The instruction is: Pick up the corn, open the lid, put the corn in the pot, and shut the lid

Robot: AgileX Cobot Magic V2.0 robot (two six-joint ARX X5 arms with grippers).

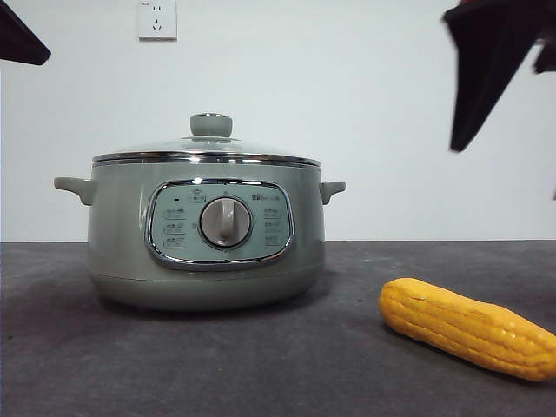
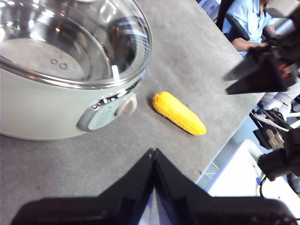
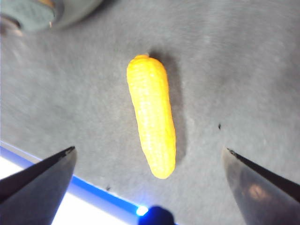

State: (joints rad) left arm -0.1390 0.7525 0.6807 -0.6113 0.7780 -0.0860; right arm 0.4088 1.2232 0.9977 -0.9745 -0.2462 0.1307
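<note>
One corn cob (image 3: 152, 115) is lying stiff and probably light, awaiting a mid-length pinch; right gripper (image 3: 149, 161) is hovering wide open above; left gripper (image 2: 153, 154) is waiting closed.

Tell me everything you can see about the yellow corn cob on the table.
The yellow-orange corn cob has neat rows of kernels, rounded ends and one end tapering; it looks glossy, like plastic. It lies flat on its side on the dark grey table, beside the pale green cooking pot but not touching it, near the table's edge. Nothing grips it: the right gripper hangs above it, jaws wide open either side.
</note>
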